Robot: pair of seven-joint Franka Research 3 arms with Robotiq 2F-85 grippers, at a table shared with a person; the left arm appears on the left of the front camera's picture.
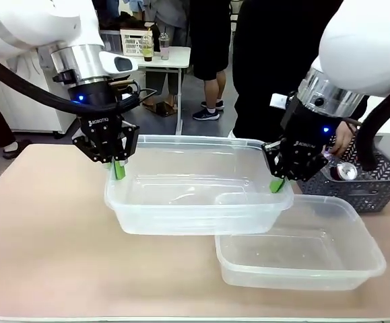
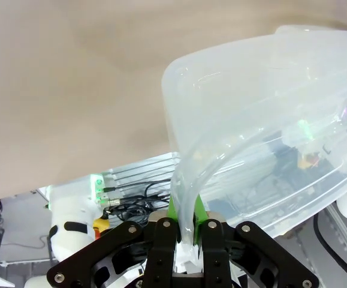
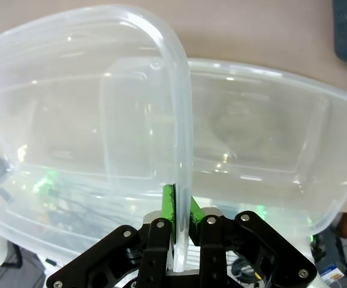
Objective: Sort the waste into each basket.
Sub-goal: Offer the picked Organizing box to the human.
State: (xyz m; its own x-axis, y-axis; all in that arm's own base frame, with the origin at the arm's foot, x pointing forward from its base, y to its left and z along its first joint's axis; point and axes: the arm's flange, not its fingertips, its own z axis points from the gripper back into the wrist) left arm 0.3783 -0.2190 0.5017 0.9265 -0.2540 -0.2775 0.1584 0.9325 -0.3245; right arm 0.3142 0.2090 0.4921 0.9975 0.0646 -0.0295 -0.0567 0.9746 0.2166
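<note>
L gripper [image 1: 117, 168] + R gripper [image 1: 277, 183] pinched tight on upper tub [image 1: 195, 140] rim, 1 per short end; long axis runs btwn them, R end over 2nd tub [image 1: 302, 282], mind that

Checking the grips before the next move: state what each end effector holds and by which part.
Both hold the upper clear tub: the left end effector pinches its left-end rim, the right end effector its right-end rim.

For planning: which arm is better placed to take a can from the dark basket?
Likely right: its jaws clamp the tub beside the dark basket with the can; the left jaws clamp the far end.
</note>
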